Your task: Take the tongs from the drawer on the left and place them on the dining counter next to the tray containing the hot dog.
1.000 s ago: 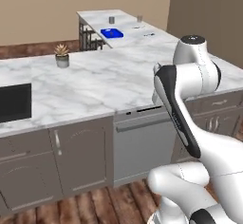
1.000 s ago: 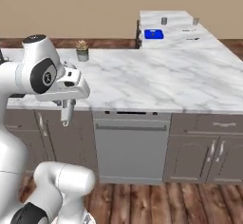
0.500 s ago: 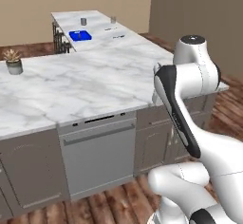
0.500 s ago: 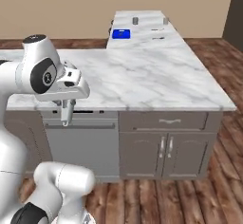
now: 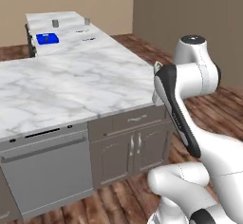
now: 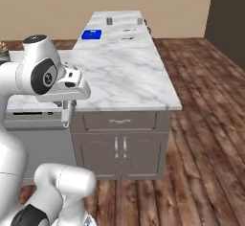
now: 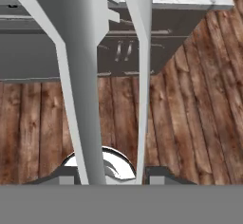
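My gripper [image 6: 67, 105] hangs in front of the near kitchen counter, shut on the tongs [image 6: 65, 120]. In the hand view the tongs [image 7: 85, 76] run away from the gripper [image 7: 111, 173] as two long silvery arms, over the wooden floor. The blue tray [image 5: 47, 38] lies far back on the dining counter [image 5: 66, 18], with the small reddish hot dog [image 5: 46, 38] on it. From the right base the tray [image 6: 91, 35] sits on the same dining counter [image 6: 125, 16]. The drawer on the left is out of view.
A wide marble counter [image 5: 71, 83] spans the foreground, with a dishwasher [image 5: 47, 166] and a drawer front over cabinet doors [image 6: 119, 146] below it. Grey cups [image 5: 55, 23] [image 6: 109, 21] stand behind the tray. Wooden floor [image 6: 206, 124] stretches to the right.
Both base views have shifted as the base drives right along the counter; the sink has left view. The arm's pose and its grip on the tongs are unchanged.
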